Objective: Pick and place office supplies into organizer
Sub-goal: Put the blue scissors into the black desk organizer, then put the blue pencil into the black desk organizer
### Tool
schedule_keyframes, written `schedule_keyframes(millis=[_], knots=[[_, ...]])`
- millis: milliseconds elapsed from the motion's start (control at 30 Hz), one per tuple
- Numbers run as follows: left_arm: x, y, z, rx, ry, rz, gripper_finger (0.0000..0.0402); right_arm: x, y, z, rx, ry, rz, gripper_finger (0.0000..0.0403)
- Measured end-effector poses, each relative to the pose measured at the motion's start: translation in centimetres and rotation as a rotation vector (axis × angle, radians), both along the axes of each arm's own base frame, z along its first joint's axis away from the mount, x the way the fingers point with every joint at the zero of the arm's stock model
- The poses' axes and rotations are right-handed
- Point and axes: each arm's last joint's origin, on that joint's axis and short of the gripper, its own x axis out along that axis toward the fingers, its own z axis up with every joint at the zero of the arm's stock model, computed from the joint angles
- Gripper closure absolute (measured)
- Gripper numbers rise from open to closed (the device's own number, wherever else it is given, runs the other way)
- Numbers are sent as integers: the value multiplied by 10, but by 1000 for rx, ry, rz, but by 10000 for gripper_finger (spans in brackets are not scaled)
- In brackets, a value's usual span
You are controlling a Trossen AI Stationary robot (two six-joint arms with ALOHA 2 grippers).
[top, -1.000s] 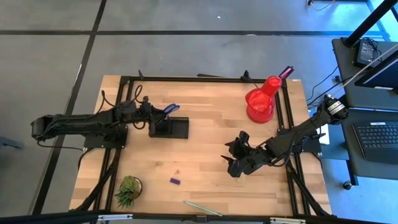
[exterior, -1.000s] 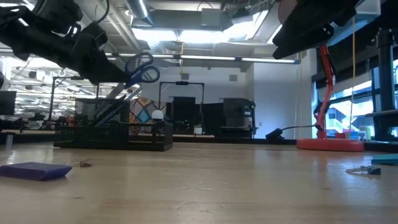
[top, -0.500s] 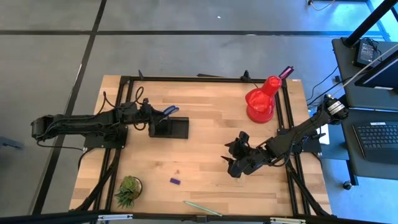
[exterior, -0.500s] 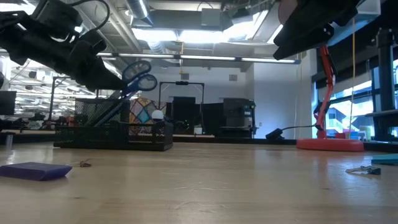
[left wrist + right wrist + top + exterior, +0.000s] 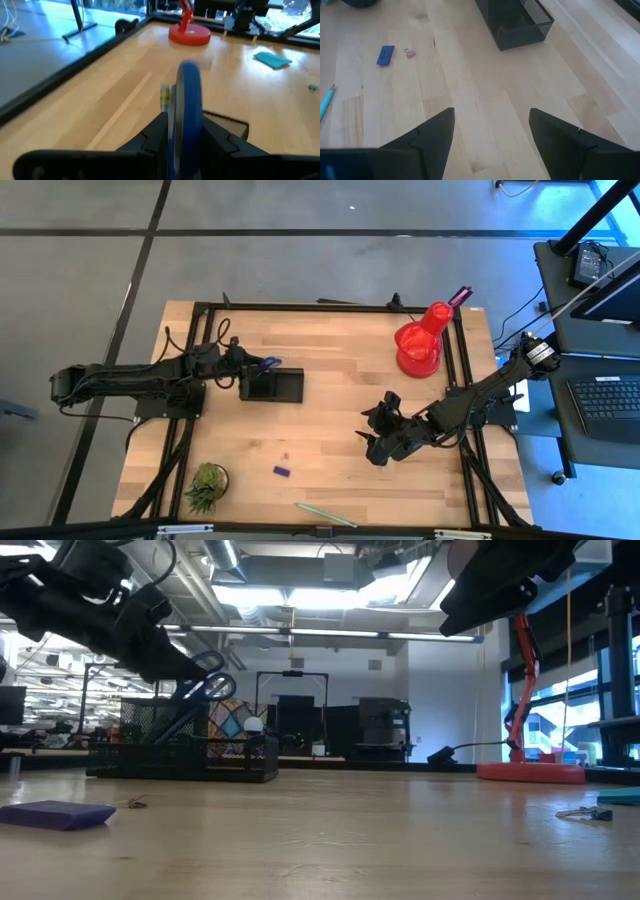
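Note:
The blue-handled scissors are in my left gripper, which is opening to let them go over the black organizer. In the low view the blue handles stand above the mesh cup section, and the blades slant down into it. The left wrist view shows a handle loop edge-on between my fingers. My right gripper hovers open over the table's right half, touching nothing. A purple block and a pale pen lie near the near edge. A cyan pad lies on the table. My left gripper is loosening its hold on the scissors' blue handle loop between its two fingers, coming from the table's left and slanting downward. The scissors are tilted, handles up, and the blade end points down into the organizer's cup section.
A red desk lamp stands at the far right, its base on the table. A small green plant sits at the near left corner. A tiny pink clip lies beside the purple block. Bare wood lies between the organizer and my right gripper.
My left gripper has begun to open to let go of the scissors. The blue handles now stand lower and closer to the mesh cup than a second ago, and the blades have gone deeper into it. My right arm has kept still.

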Motion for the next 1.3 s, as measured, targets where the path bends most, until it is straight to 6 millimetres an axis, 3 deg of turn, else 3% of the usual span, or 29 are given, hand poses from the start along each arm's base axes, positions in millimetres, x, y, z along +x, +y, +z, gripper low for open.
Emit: schedule_keyframes(millis=[600,700,967,1300], knots=[[9,-1,47,53,-124,-140,245,0,0,0,1,0,0,143],[11,-6,54,48,-154,-230,238,0,1,-1,25,19,30,143],[17,-43,65,45,-274,-570,242,5,7,3,40,7,187,143],[34,-95,56,149,-279,-693,242,12,15,13,95,-93,302,143]])
